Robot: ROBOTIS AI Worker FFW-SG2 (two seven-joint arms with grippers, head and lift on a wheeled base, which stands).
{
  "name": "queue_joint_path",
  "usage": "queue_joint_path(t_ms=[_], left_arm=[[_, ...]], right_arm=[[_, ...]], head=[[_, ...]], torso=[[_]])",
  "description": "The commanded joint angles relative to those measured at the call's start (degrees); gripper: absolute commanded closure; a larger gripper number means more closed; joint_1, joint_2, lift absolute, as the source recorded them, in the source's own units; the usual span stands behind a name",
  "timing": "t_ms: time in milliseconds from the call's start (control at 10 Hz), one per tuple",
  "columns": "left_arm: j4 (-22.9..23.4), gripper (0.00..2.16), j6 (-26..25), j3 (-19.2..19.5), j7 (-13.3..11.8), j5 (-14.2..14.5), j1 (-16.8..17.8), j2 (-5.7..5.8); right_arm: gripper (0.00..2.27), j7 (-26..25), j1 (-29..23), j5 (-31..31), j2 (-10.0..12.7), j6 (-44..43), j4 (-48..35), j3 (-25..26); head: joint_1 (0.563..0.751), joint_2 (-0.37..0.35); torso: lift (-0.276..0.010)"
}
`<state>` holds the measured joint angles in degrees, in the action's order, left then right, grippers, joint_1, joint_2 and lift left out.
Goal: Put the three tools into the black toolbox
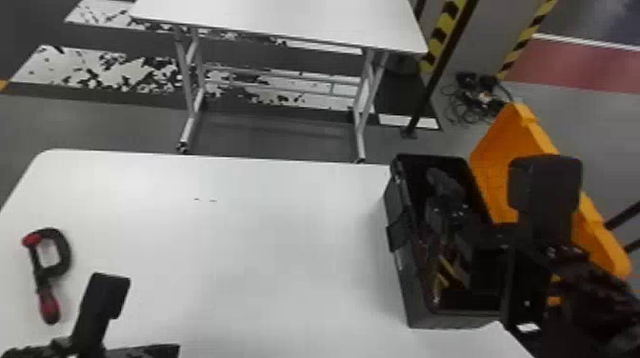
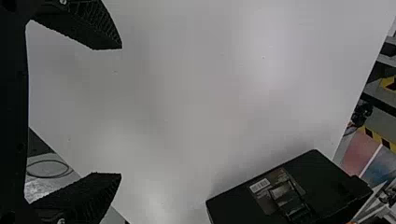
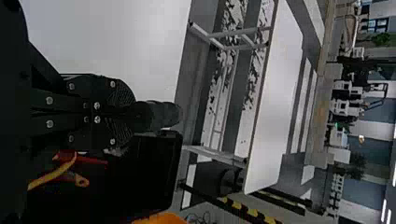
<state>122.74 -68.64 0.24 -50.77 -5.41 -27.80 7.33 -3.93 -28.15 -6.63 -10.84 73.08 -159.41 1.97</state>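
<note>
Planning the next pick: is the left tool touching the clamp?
Apart. The head view shows bare white tabletop between the left tool and the clamp.

- White table [image 1: 262, 247], extending ahead of the left gripper [image 1: 90, 351]
- Black C-clamp with red ends [image 1: 65, 252], lying ahead and left of the left gripper
- Open black toolbox [image 1: 405, 285], beneath the right gripper [image 1: 447, 214]

Soft glare on the white table [image 1: 266, 228], faint shadow beside the black toolbox [image 1: 413, 285]
</note>
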Motion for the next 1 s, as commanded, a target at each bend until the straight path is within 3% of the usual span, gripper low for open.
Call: queue_joint_path(t_ms=[0, 200, 400, 500, 900], left_arm=[[-0.22, 0.03, 0.30, 1.16, -0.21, 0.05, -1.03, 0.05], [0.92, 0.03, 0.30, 2.39, -0.56, 0.57, -2.61, 0.05], [2.59, 0.03, 0.65, 4.06, -1.62, 1.89, -4.02, 0.23], [3.82, 0.03, 0.65, 5.12, -1.79, 2.33, -4.98, 0.14], [5.75, 0.03, -0.22, 4.94, -2.41, 2.33, -5.16, 0.58]], right_arm=[[2.25, -0.81, -1.91, -0.05, -1.20, -0.35, -2.75, 3.04], [2.25, -2.22, -2.35, 0.75, -4.28, -2.81, -1.96, 5.58], [2.25, -2.13, -3.14, -0.13, -5.68, -8.26, 1.91, 7.52], [2.25, -2.04, -3.05, -2.86, -5.51, -12.48, 4.72, 8.66], [2.25, 3.05, -0.94, -12.17, -0.50, -20.74, 15.53, 15.96]], head=[[0.695, -0.214], [0.695, -0.269], [0.695, -0.301], [0.695, -0.315], [0.695, -0.316]], torso=[[-0.051], [-0.051], [-0.051], [-0.051], [-0.051]])
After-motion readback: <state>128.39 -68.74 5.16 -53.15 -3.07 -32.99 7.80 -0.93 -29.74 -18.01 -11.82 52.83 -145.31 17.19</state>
